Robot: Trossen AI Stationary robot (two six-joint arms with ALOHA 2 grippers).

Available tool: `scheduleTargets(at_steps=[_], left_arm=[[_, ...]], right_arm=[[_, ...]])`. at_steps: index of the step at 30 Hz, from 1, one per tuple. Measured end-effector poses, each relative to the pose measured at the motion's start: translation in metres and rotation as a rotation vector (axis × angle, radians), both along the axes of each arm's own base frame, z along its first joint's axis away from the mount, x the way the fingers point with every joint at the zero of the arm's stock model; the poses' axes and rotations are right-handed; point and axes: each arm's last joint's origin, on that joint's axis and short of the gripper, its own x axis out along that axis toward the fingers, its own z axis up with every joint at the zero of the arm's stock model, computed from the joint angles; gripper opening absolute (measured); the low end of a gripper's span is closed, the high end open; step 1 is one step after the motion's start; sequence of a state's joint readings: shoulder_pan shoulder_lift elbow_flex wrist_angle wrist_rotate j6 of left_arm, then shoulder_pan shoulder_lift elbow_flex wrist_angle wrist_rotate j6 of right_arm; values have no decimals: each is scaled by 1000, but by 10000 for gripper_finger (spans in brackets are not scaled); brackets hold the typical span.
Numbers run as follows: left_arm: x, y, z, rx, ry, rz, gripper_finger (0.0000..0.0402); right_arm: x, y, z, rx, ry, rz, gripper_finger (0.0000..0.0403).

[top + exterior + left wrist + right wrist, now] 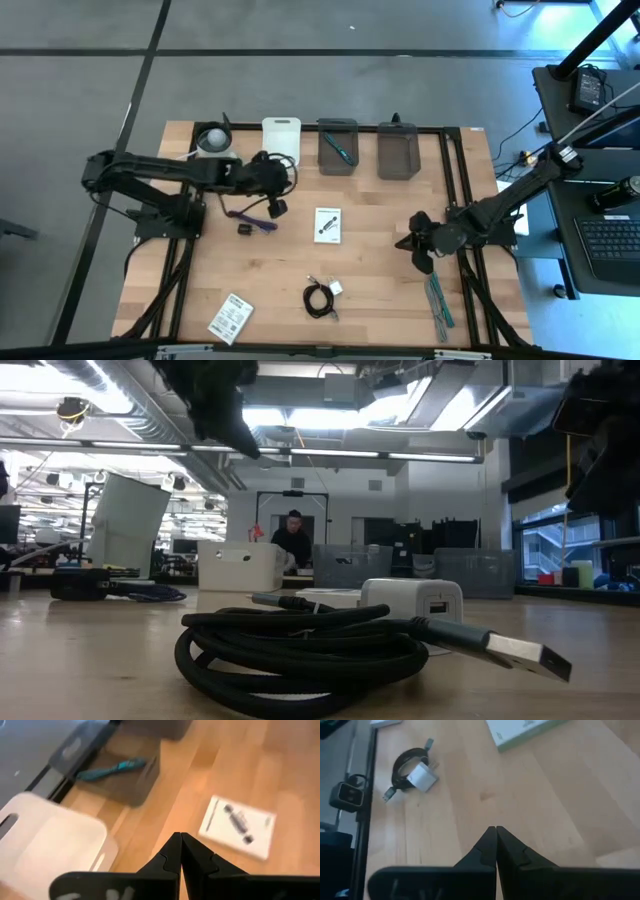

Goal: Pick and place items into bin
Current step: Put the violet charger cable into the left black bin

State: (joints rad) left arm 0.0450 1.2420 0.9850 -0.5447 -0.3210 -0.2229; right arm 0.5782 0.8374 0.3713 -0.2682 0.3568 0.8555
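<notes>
Grippers both closed and empty: left gripper (277, 185) near white bin (281, 140), right gripper (418, 243) over bare table (380, 280)

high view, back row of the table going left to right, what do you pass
white cup with a ball → white bin → grey bin holding a teal strip → empty-looking grey bin

Overhead camera looks straight down; the low one sits close behind the coiled cable (300, 650), which the right wrist camera shares.
</notes>
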Motion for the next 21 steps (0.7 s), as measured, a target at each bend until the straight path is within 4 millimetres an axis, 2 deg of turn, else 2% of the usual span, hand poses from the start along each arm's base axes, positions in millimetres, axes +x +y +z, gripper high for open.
scheduleTargets(at_steps=[5, 13, 17, 21], left_arm=[[10, 6, 0, -14, 113, 2, 3], [8, 6, -24, -19, 388, -168, 11], [12, 5, -33, -51, 435, -247, 46], [17, 5, -47, -55, 519, -314, 98]], right_arm=[[-3, -9, -7, -65, -30, -3, 2], [1, -21, -7, -87, -52, -153, 13], [3, -25, -7, -94, -51, -186, 15], [5, -31, -7, -96, -47, -223, 15]])
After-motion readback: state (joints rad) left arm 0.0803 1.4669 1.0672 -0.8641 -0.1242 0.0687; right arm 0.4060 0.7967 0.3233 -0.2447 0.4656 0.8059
